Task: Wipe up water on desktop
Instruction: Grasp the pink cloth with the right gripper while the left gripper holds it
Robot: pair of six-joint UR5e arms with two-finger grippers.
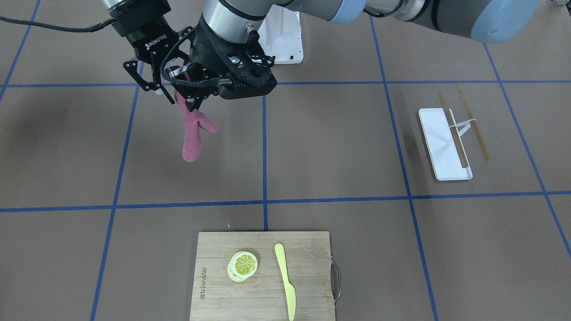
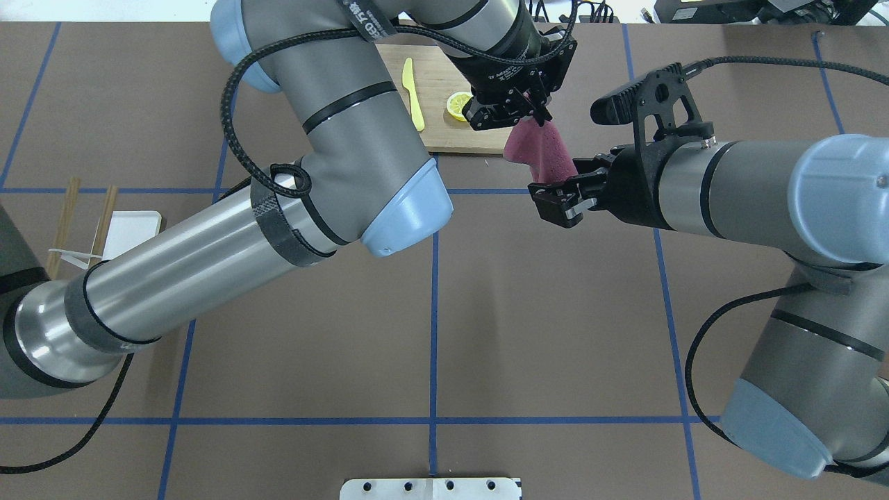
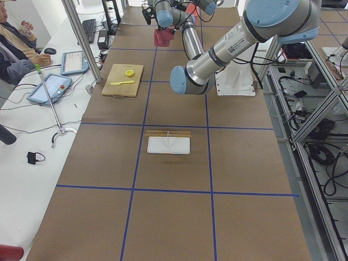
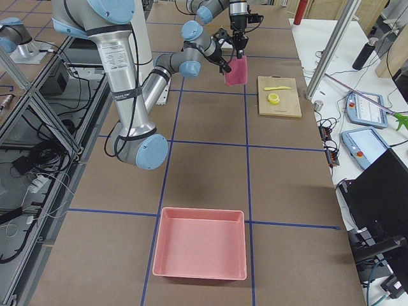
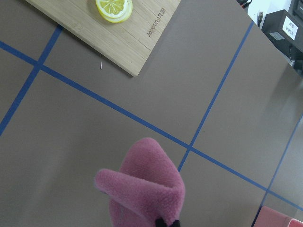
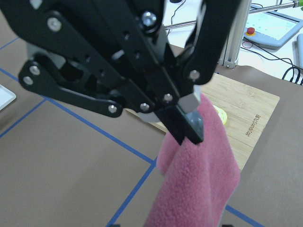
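**Cloth hangs ready above a dry-looking desktop**

The matte brown desktop [image 1: 339, 147], taped into rectangles, lies well below both sets of jaws, and no water shows on it. The left gripper [image 6: 189, 128] pinches the top of a fleecy pink cloth [image 6: 199, 189], probably so that it drapes free. The right gripper [image 2: 560, 201] is spread at the cloth's upper part

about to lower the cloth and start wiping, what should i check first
1. Grip: the left gripper has its jaws shut on the top of the pink cloth. Ok.
2. Right gripper: jaws open at the cloth's upper part, not holding it. Whether it is clear of the cloth: no.
3. Cloth height: it hangs free above the desktop. Ok.
4. Water spot: no puddle shows in any view. Cannot tell.
5. Obstacles: the cutting board with lemon slice and knife lies apart from the cloth. Ok.
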